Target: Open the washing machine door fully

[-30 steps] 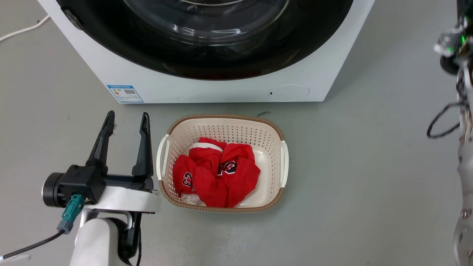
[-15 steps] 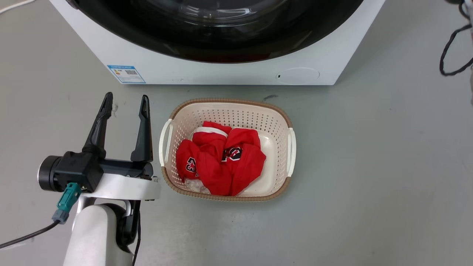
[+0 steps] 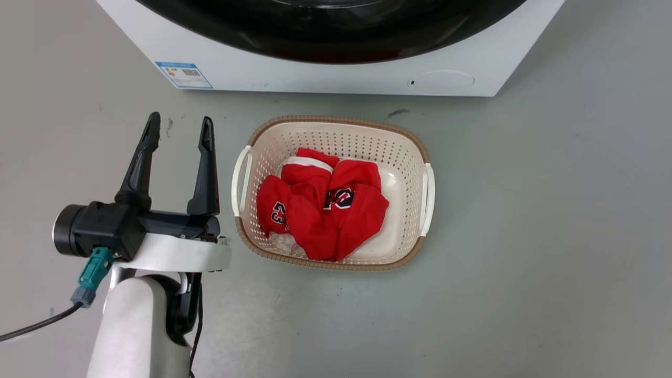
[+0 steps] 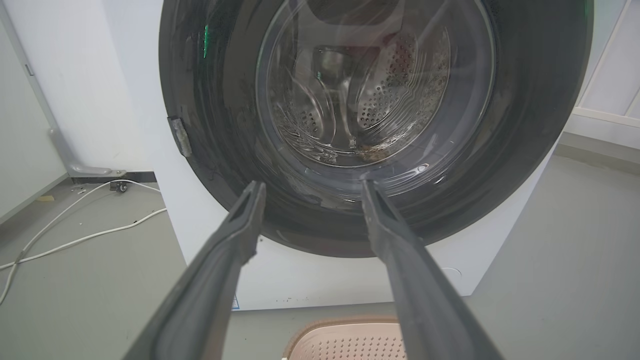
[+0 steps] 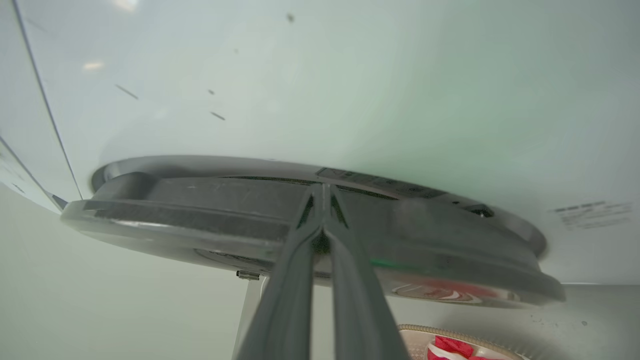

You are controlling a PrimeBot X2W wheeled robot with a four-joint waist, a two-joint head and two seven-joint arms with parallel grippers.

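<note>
Here the left claw (image 3: 180,119) is spread beside the basket (image 3: 336,119). The right claw (image 5: 322,187) is pressed together, its tips at the rim of the washing machine door (image 5: 200,205), on the front of the washing machine (image 5: 350,75).

Head downward; wrists near washing machine (image 4: 310,280)

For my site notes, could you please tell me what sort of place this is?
Probably a laundry area, possibly a test room: a white front-loading washer stands on a bare grey floor, with a basket of red clothes before it.
</note>
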